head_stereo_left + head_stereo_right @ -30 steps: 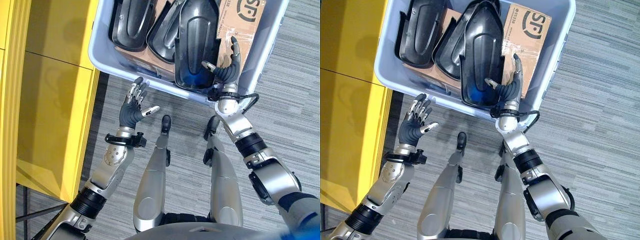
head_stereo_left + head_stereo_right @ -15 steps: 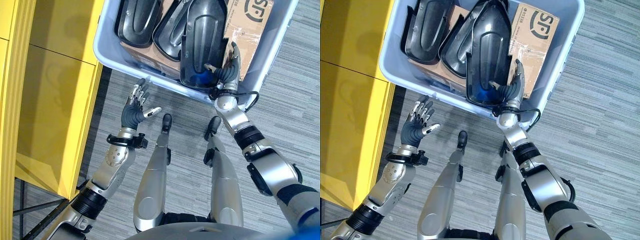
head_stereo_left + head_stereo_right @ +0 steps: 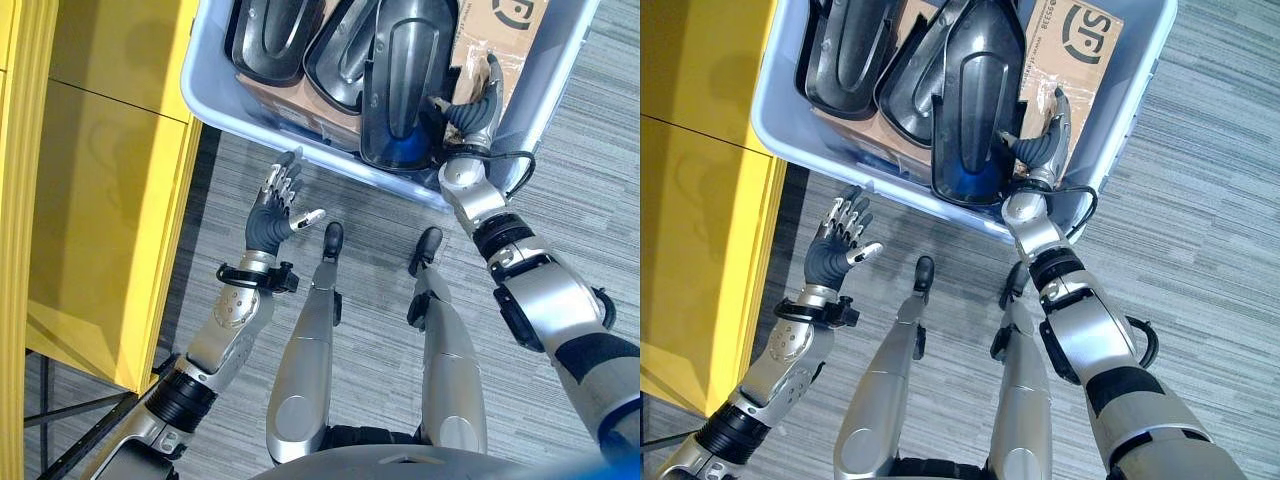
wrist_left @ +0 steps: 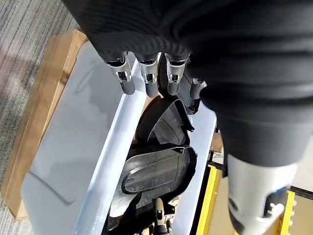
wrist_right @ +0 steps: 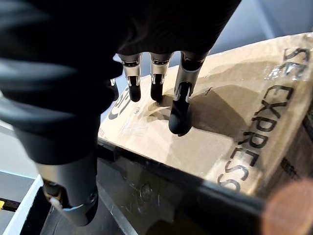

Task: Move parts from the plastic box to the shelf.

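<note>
**Right hand set at the nearest part in the plastic box, left hand held open outside it**

A yellow shelf point(image 3: 110, 180) is seen to the left of the plastic box point(image 3: 215, 105), which is placed on grey carpet point(image 3: 590, 200). The left hand point(image 3: 272, 212) is held in the air just outside the box's near wall, on the shelf side, with fingers spread and straight and nothing held in it.

Inside the box three black parts are laid side by side on a cardboard box point(image 3: 1080, 40): one point(image 3: 265, 40) nearest the shelf, a second point(image 3: 345, 55) beside it, partly covered, and a third point(image 3: 405, 85) tilted against the box's near wall.

The right hand point(image 3: 475, 108) is reached over the box's near wall, just to the right of the third part. Its thumb is laid against that part's edge, while its fingers point(image 5: 180, 105) are extended, loosely bent, over the cardboard; nothing is gripped by it. All three parts are found in the box.
</note>
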